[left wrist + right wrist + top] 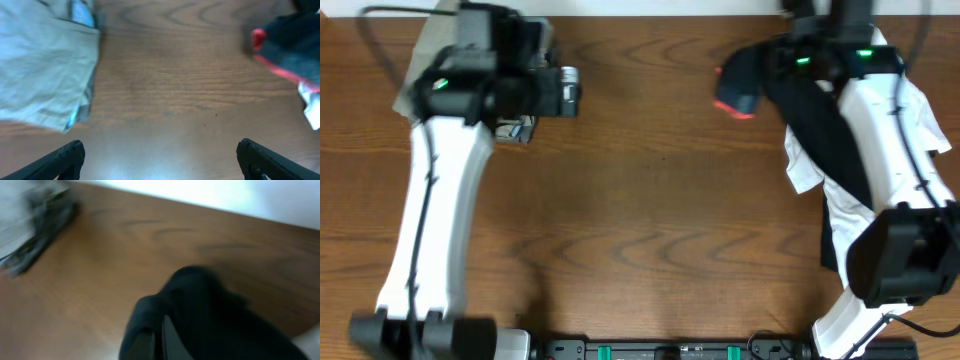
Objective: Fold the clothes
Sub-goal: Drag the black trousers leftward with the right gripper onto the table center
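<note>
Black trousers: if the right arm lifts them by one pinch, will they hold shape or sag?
Probably floppy: the black trousers lie in a draped, bunched strip over the white T-shirt. Likely light, since the right gripper is shut on just a thin fold of them. The waistband looks thicker, so that end may hang lowest.

A brown wooden table with wavy grain is filling nearly the whole scene. Beyond its far edge a pale surface is showing brightly, too blurred to tell wall from floor. Soft light is glancing off the tabletop.
</note>
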You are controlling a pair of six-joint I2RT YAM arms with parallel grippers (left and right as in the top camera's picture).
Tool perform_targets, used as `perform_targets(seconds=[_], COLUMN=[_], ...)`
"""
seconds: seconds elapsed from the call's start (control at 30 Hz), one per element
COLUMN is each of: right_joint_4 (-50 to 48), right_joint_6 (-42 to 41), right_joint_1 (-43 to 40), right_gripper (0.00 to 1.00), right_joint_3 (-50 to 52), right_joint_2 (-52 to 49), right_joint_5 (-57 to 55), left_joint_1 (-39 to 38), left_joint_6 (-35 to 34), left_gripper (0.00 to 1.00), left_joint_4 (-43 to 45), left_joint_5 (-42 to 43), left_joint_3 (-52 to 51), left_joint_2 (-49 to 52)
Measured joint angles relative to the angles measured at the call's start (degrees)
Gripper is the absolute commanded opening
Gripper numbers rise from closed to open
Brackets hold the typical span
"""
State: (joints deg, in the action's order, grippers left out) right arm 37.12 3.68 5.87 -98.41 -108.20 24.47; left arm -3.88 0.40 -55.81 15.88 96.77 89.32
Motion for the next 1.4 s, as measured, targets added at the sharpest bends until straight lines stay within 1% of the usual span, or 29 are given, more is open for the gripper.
perform_targets(seconds=[0.2,0.5,0.67,0.77,0.93,1.0,1.03,1.07,1.1,1.13,1.17,1.27,1.3,1.4], right_joint_4=[1.8,3.8,1.0,-3.0,-7.2,-7.4,-7.3,-7.2,-7.0,-7.0,-6.9,-5.2,-4.0,-0.2], right_joint_6=[0.3,0.3,0.1,0.1,0.0,-0.1,-0.3,-0.3,-0.2,-0.3,-0.3,-0.5,-0.6,-0.9], right_joint_1=[11.1,25.7,31.8,35.3,40.7,42.6,43.3,43.8,44.2,44.2,44.0,42.6,41.6,37.7], right_gripper=[0.01,0.01,0.01,0.01,0.02,0.08,0.13,0.22,0.38,0.47,0.55,0.74,0.77,0.81], right_joint_3=[0.0,0.0,0.0,0.0,0.0,0.0,0.0,0.0,0.0,0.0,0.0,0.0,0.0,0.0], right_joint_2=[0.0,0.0,0.0,0.0,0.0,0.0,0.0,0.0,0.0,0.0,0.0,0.1,0.1,0.4], right_joint_5=[0.5,1.0,1.0,0.4,-1.4,-2.5,-3.1,-3.7,-4.4,-4.7,-5.2,-6.1,-6.4,-7.2], left_joint_1=[4.5,12.4,17.4,20.2,22.3,22.4,22.4,22.4,22.4,22.4,22.4,22.4,22.4,22.4], left_joint_6=[-0.2,-0.2,-0.2,-0.2,-0.2,-0.3,-0.3,-0.3,-0.2,-0.2,-0.2,-0.3,-0.3,-0.3], left_gripper=[0.98,0.98,0.98,0.98,0.98,0.98,0.98,0.98,0.98,0.98,0.98,0.98,0.98,0.98], left_joint_4=[-5.2,-11.2,-12.0,-12.5,-13.4,-13.5,-13.6,-13.6,-13.7,-13.7,-13.7,-13.7,-13.8,-13.8], left_joint_5=[0.1,0.0,0.0,0.0,0.0,0.0,0.0,0.0,0.0,0.0,0.0,0.0,0.0,0.0], left_joint_3=[0.0,0.0,0.0,0.0,0.0,0.0,0.0,0.0,0.0,0.0,0.0,0.0,0.0,0.0], left_joint_2=[-7.1,-9.8,-9.8,-9.8,-9.8,-9.8,-9.8,-9.8,-9.8,-9.8,-9.8,-9.8,-9.8,-9.8])
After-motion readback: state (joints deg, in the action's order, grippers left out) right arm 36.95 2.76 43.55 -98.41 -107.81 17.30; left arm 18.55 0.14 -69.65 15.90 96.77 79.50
